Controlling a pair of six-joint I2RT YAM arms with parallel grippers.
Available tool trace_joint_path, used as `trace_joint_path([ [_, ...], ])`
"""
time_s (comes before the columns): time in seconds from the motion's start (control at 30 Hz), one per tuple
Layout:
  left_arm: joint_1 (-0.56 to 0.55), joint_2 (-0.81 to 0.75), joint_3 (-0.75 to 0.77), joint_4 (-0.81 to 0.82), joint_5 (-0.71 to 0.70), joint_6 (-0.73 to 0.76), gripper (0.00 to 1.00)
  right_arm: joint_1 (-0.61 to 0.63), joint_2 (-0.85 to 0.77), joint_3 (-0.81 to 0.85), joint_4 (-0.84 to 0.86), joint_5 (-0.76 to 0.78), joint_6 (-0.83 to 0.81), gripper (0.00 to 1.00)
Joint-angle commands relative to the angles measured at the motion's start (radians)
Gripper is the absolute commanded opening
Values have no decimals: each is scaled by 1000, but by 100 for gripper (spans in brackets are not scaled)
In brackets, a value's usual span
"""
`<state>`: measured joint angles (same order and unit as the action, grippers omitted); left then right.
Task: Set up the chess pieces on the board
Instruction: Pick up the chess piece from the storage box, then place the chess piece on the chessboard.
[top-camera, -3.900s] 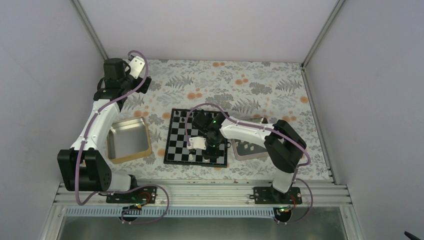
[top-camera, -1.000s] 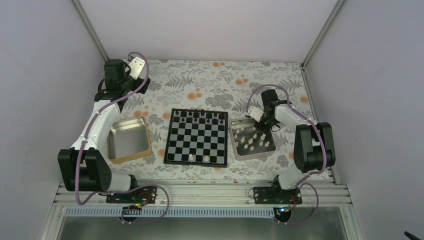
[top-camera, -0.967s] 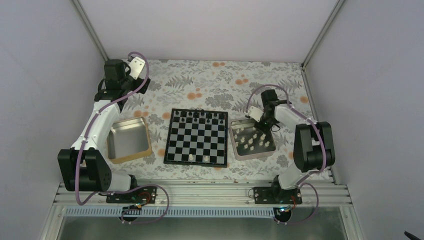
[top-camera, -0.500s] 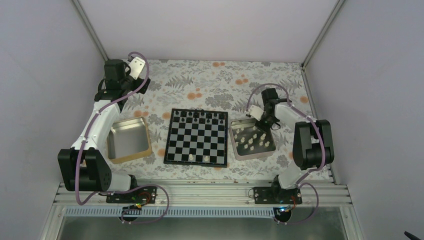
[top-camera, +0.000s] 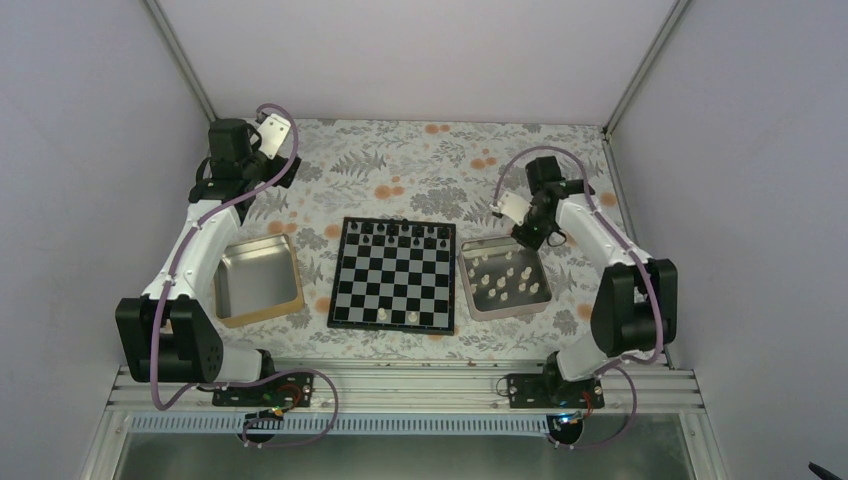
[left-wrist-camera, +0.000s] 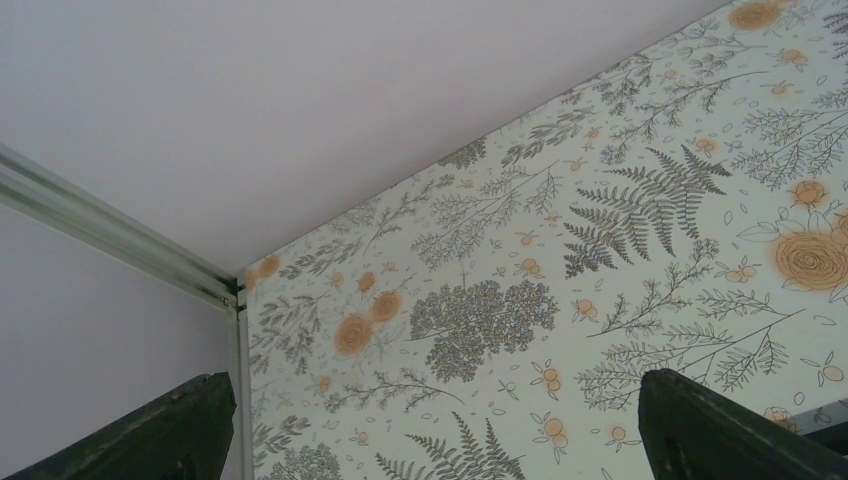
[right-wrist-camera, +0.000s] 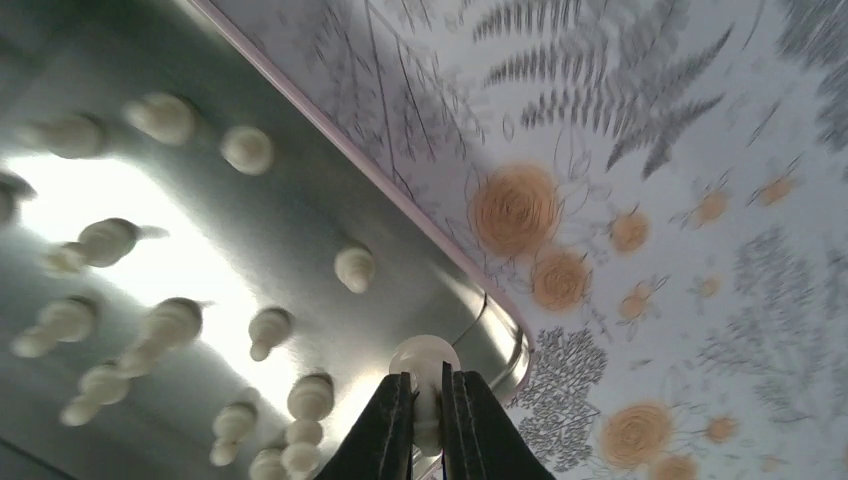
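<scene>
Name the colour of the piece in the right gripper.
Cream-white chess piece, best seen in the right wrist view.

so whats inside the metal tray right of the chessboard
Loose white chess pieces lie scattered in the tray. The right gripper pinches one more piece over its far corner. In the top view the gripper covers that corner.

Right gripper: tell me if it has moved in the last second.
Yes. The right gripper, shut on a white piece, has shifted up-frame, toward the tray's far rim.
</scene>
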<state>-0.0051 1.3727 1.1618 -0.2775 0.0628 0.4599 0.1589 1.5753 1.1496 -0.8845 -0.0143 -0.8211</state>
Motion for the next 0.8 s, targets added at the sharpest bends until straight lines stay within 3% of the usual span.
trace_joint_path([
  [0.0, -4, -16, 1, 14, 11, 2, 100, 109, -72, 80, -112, -22, 45, 6],
  [0.37, -4, -25, 0, 14, -1, -1, 100, 557, -35, 60, -64, -112, 228, 8],
  [0.77, -4, -20, -5, 21, -4, 0, 100, 743, 27, -41, -4, -188, 245, 8],
])
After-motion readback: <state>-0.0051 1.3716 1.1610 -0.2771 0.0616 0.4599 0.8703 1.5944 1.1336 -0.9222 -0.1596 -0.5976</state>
